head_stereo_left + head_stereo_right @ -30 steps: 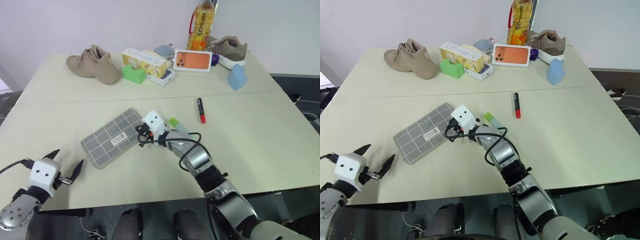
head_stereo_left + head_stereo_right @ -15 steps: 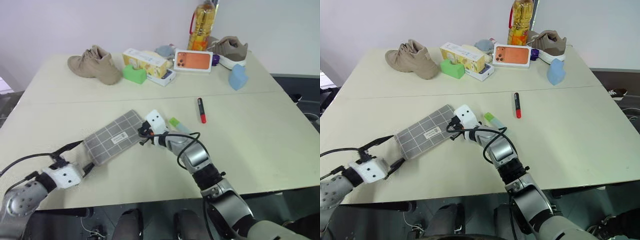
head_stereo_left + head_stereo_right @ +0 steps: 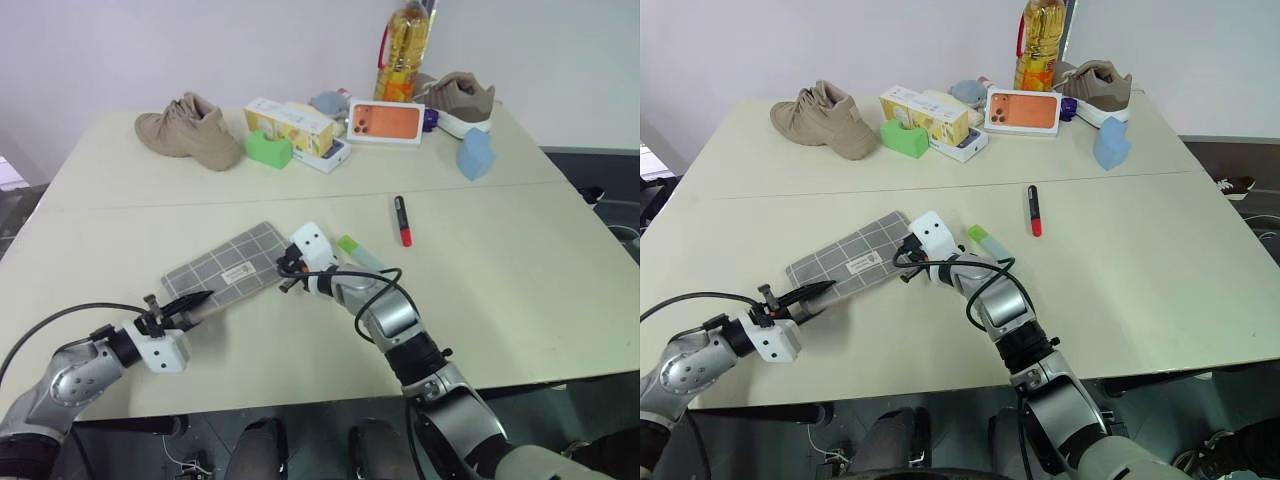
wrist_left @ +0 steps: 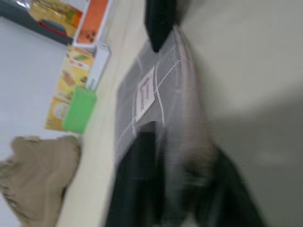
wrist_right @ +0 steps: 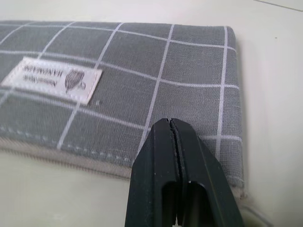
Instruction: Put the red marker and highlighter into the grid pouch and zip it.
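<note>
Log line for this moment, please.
left gripper: shut on grid pouch corner | right gripper: shut at its other end | red marker, highlighter: on table

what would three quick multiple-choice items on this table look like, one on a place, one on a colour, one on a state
1. Where does the red marker lie?
A. inside the grid pouch
B. on the bare table, on the far side of the highlighter from the pouch
C. among the boxes

2. What colour is the highlighter cap?
A. green
B. orange
C. black

3. How are the right gripper fingers?
A. wide open
B. shut on the marker
C. shut, at the edge of the grid pouch

Answers: 1 B, it lies alone on the table. 2 A, the end near the pouch is bright green. 3 C, the right wrist view shows both fingers pressed together over the pouch's edge.
</note>
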You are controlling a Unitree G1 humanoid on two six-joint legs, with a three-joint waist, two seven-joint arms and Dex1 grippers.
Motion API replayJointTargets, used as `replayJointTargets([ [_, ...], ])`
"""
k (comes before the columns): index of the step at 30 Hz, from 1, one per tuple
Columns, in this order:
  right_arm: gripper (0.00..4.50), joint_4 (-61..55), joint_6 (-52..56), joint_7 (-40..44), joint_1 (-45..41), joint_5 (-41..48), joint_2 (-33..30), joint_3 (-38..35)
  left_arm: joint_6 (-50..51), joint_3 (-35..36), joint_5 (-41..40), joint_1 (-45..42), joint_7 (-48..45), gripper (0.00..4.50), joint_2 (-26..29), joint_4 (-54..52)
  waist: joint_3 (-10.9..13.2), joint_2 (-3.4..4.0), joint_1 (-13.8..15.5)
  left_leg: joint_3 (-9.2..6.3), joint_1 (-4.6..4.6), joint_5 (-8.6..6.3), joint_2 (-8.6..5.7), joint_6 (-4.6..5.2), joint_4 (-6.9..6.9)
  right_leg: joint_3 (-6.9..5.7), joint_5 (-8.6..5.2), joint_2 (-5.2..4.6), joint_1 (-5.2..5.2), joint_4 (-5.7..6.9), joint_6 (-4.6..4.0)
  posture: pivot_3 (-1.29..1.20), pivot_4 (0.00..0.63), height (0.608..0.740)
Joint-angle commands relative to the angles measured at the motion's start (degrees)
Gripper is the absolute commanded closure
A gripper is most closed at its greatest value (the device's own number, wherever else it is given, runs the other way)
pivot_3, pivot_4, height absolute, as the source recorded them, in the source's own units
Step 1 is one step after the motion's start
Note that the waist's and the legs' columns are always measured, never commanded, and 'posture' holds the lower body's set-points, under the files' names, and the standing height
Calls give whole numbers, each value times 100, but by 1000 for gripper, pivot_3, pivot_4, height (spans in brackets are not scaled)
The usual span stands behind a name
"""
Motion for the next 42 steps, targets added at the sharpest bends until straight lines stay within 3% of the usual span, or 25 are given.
replayJointTargets([
  [1,4500,-323,-169,-62,-11,11,-73,-174,161,-116,-261,118,-26,4473,-81,-20,0,0,-1,0,0,2,0,4,3,-1,0,1,1,3,0,0,150,740],
  [4,4500,-677,-229,86,-88,169,-316,-457,1041,-143,-1179,266,-334,4473,-294,-655,1,0,4,1,0,4,0,7,4,-2,0,2,0,7,1,0,150,740],
  [7,3689,-1221,-155,503,-118,272,-953,-659,2274,-96,-1956,408,-504,4500,-592,-1589,4,-7,20,0,-8,4,0,7,12,-5,0,1,2,3,3,0,150,740],
  [11,1624,-1891,273,1082,-58,658,-1823,-985,3406,-80,-2274,444,-513,4500,-954,-2613,6,-11,20,-4,-15,5,1,8,15,-8,0,7,-1,2,4,0,150,740],
  [14,145,-2067,482,1212,-7,698,-2092,-908,3780,-67,-2218,437,-467,4500,-1149,-2918,6,-11,-30,-5,-1,5,7,9,7,3,0,27,-1,6,4,0,150,740],
  [25,145,-1477,625,553,-276,619,-1510,-860,4005,-132,-2029,440,-615,4500,-1443,-3270,7,-11,-6,-1,2,6,8,9,15,14,0,38,-1,11,4,0,150,740],
  [29,1436,-1345,533,523,-341,632,-1398,-836,3972,-114,-1997,473,-652,4500,-1468,-3283,7,-11,29,-1,2,6,8,8,13,14,0,37,-2,10,4,0,150,740],
  [35,4481,-1478,566,606,-321,692,-1345,-764,3942,-124,-1947,495,-677,4500,-1482,-3281,7,-11,21,-3,1,6,8,8,12,14,0,37,-2,8,4,0,150,740],
  [42,4481,-1718,610,710,-276,677,-1348,-559,3946,-163,-1894,473,-682,4500,-1548,-3264,7,-11,17,-3,1,6,9,8,11,15,0,38,-3,8,4,0,150,740],
])
